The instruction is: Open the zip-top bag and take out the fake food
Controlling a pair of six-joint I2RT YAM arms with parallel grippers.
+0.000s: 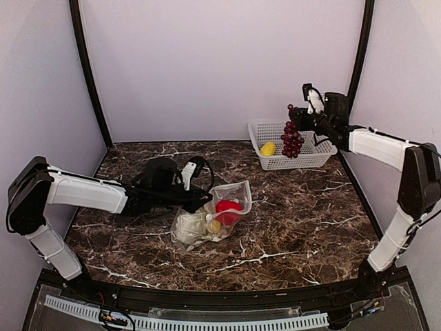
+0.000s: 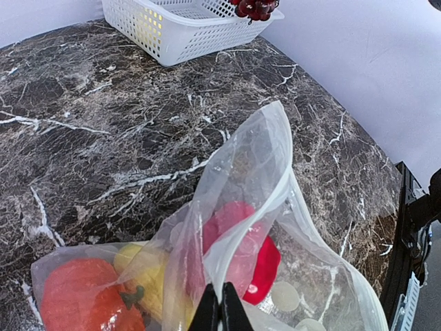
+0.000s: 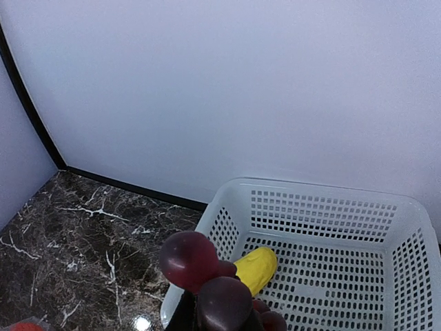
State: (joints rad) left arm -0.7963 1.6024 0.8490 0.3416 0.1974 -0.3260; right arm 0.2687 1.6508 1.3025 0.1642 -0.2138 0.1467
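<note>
The zip-top bag [image 1: 210, 215] lies in the middle of the marble table, mouth open to the right, with red [image 1: 228, 207], yellow and pale toy foods inside. In the left wrist view the bag [image 2: 262, 158] stands open over a red piece [image 2: 258, 265], an orange-red piece [image 2: 79, 300] and a yellow piece [image 2: 148, 272]. My left gripper [image 2: 221, 310] is shut on the bag's rim. My right gripper [image 1: 303, 121] is shut on the dark purple grapes [image 1: 292, 139] and holds them above the white basket [image 1: 310, 160]; the grapes [image 3: 207, 283] partly hide its fingers.
The white lattice basket [image 3: 406, 227] stands at the back right and holds a yellow toy food [image 3: 256, 269], which also shows in the top view [image 1: 268, 148]. Black vertical posts stand at both back corners. The basket's near wall [image 2: 180, 43] shows in the left wrist view.
</note>
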